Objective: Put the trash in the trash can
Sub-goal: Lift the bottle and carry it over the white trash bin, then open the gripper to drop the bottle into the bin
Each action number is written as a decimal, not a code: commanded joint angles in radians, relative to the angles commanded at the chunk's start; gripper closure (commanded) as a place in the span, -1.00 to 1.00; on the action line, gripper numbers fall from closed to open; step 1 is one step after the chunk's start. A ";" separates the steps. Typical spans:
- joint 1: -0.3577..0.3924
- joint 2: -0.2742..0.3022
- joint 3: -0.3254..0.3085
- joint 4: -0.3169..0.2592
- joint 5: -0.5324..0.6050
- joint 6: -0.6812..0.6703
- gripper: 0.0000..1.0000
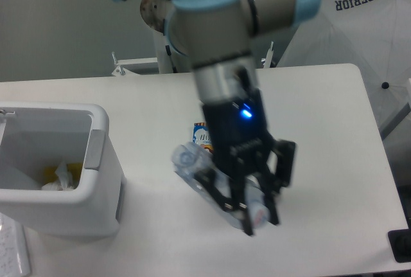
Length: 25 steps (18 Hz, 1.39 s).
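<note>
Crushed clear bottle (212, 184) first: caught between the fingers of the gripper (253, 209), tilted, base end poking out up-left toward the bin, cap end down-right in the jaws. Looks lifted off the table (321, 129) rather than lying on it, though hard to be sure from this one angle with the blur. Jaws clamped onto the bottle, fingers on either side of it, not spread wide.

Just behind the bottle, peeking out from under the wrist: the blue snack packet (203, 134), only the top edge showing, flat on the table, untouched by the fingers as far as can be told. Still to be dealt with.

So, by my read: pick done on piece one, carry phase in hand. Next move calls for swinging left, well across the open tabletop, getting above the rim of the trash can (96, 161), then letting go over the opening. Worth clearing that rim with the dangling base end, since the bottle sticks out toward that side and could clip the wall on the way in. Grip sits toward one end, so some chance of it pivoting or slipping mid-swing.

Inside the bin already: white crumpled tissue (62, 177) and a yellow scrap (76, 168) at the bottom. Off to the far right, past the table edge, a white umbrella (359, 33) with lettering on it
</note>
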 joint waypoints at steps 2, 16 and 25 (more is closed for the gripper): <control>-0.028 0.026 -0.006 -0.002 0.002 0.000 0.38; -0.259 0.039 -0.103 -0.002 0.009 -0.005 0.37; -0.275 0.028 -0.130 -0.002 0.009 -0.005 0.24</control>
